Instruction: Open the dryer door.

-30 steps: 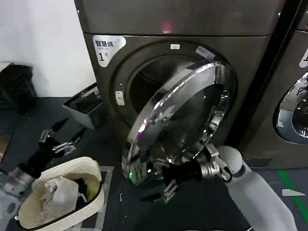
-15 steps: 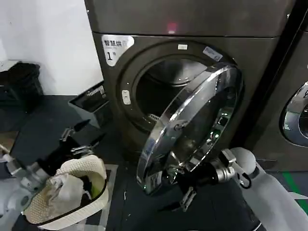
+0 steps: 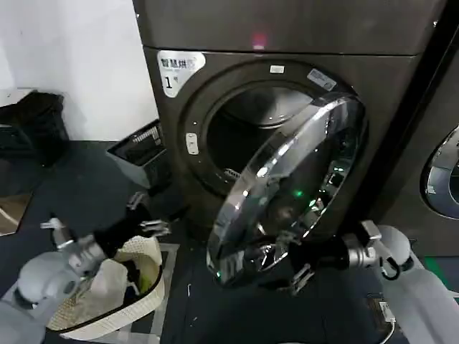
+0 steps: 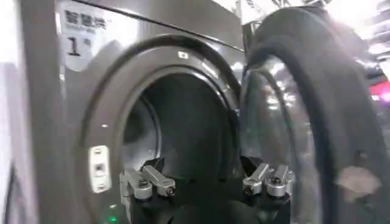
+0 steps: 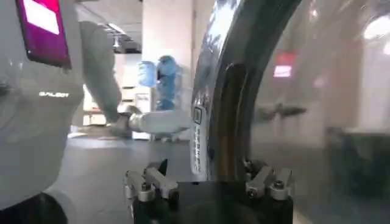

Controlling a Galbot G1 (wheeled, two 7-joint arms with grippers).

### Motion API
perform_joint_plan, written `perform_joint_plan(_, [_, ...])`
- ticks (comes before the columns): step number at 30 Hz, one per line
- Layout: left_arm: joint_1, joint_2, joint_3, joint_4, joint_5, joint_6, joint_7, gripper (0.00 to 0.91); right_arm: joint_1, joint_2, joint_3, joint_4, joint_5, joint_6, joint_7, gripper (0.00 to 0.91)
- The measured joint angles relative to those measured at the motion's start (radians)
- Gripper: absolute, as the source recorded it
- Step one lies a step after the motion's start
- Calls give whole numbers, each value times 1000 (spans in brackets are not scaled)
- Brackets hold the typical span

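Head view | dryer door (image 3: 290, 190) swung well out from the drum opening, hinged on the right | right gripper (image 3: 283, 266) at the door's lower rim, jaws apart straddling the chrome edge, not clamped | left gripper (image 3: 147, 213) moving past the laundry basket (image 3: 107, 315) toward the dryer door, jaws apart | step: finishing the swing | next, I judge: push the rim wider, then withdraw.

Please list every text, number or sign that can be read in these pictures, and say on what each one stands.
"1": white sticker at the dryer's upper corner, beside the open dryer door; the Chinese line above it begins "智慧烘".
Small labels above the drum opening: unreadable.
Lettering on the white panel in the right wrist view: "GALBOT".
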Motion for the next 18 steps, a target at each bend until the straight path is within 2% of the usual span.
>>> perform_joint_plan(18, [-264,6,323,99,-29,-2,7,907,-190,-17,509,-58,-37,-1,61,907])
